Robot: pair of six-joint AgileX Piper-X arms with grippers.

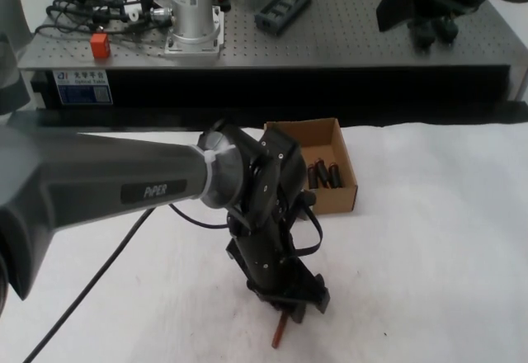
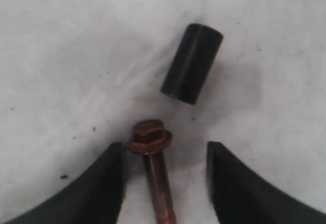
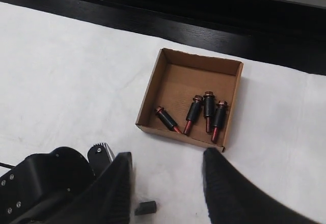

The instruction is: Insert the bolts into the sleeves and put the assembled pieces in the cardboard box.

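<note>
Left gripper (image 2: pixel 164 150), jaws released, straddles the bolt (image 2: pixel 155 183), seemingly to grab it for the sleeve (image 2: pixel 192 63) beside; right gripper (image 3: pixel 167 158) hangs spread near the cardboard box (image 3: pixel 153 94)

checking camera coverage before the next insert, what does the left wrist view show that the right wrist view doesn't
Left wrist view, not the right: a bolt inside the open left tool, and a black sleeve just past the bolt's head, apart from it. Right wrist view, not the left: the cardboard box holding four assembled pieces, the open right tool, and the left arm's wrist. Both: the white cloth; a small dark piece near the left arm in the right wrist view is probably that sleeve.
</note>
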